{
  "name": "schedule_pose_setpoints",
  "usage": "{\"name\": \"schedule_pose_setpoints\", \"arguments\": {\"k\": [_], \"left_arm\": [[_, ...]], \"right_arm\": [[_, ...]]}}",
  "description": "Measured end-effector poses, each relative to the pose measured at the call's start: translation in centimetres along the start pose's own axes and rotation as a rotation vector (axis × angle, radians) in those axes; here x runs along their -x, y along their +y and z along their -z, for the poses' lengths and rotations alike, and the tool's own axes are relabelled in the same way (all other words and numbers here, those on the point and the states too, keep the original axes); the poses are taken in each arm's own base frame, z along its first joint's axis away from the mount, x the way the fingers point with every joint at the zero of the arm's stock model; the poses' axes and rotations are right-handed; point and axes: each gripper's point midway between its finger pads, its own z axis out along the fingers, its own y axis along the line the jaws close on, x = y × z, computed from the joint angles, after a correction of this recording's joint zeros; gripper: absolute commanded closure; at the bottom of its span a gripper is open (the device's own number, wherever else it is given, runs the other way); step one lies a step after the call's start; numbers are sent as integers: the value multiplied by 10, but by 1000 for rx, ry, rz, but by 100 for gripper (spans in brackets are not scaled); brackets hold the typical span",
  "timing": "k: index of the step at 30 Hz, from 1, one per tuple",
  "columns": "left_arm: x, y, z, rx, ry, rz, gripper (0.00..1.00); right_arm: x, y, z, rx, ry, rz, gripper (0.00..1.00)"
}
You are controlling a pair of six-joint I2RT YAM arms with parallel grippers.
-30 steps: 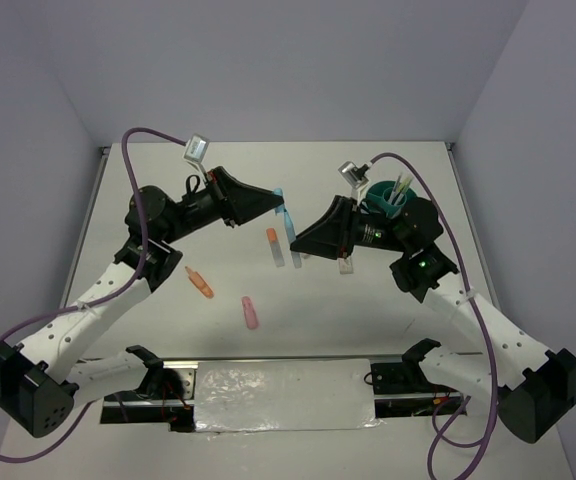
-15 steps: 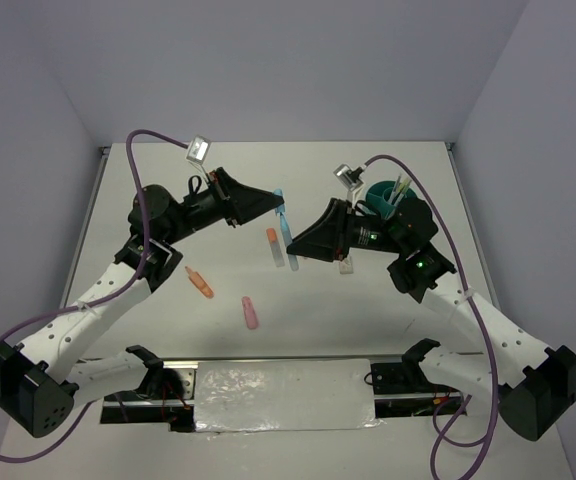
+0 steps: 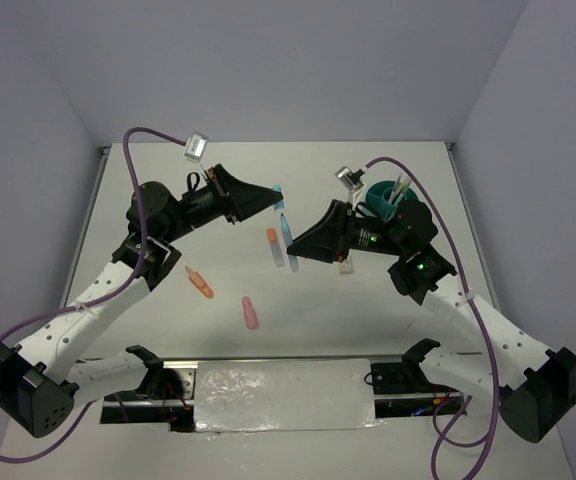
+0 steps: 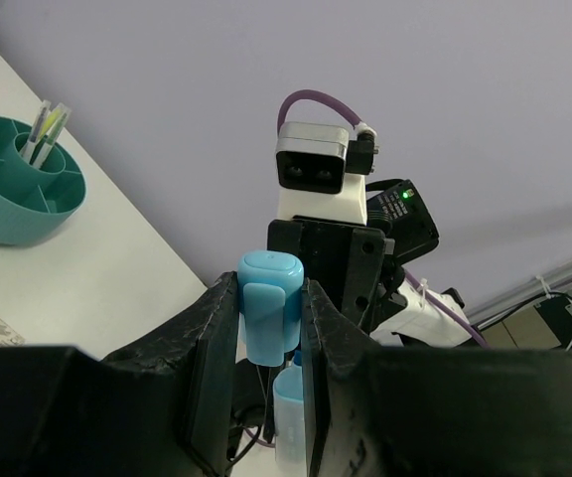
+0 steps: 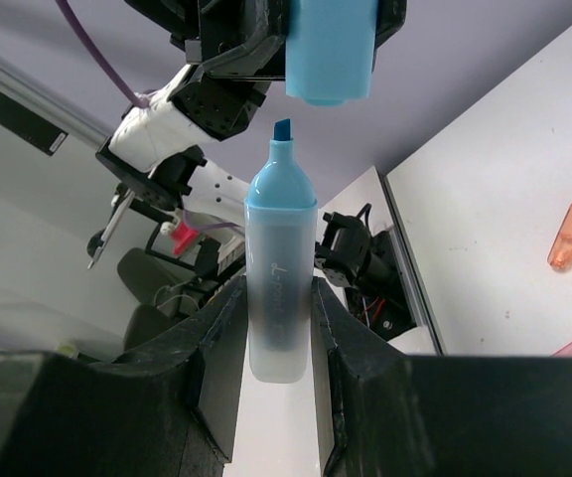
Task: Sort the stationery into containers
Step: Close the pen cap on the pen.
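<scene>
left gripper clamped narrow on blue cap. right gripper pinching blue highlighter by barrel, bare tip poking out past fingers. tip lined up just short of cap, small gap, not touching. both grippers raised over table, facing each other. teal organiser just behind right gripper, pens standing in one compartment. orange highlighter and pink highlighter flat on table below left gripper, toward arm bases.

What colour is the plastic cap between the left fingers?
The plastic cap is light blue, clearest in the left wrist view.
</scene>
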Motion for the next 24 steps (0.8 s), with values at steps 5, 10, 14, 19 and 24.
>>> {"name": "schedule_pose_setpoints", "arguments": {"k": [5,10,14,19,24], "left_arm": [[0,-1,0,-4,0,-1,100],[1,-4,0,-17,1,-4,100],[0,-5,1,-22,6,-5,100],[-5,-5,7,-21,9,-5,100],[-1,-13,13,-26,-14,-25,100]], "right_arm": [[0,-2,-1,-2,1,-2,100],[-1,-10,-4,-15,6,-8,100],[-2,-17,-7,-25,14,-22,100],[3,-17,-10,-24,17,-10,100],[7,-13,-12,-19,17,5,100]]}}
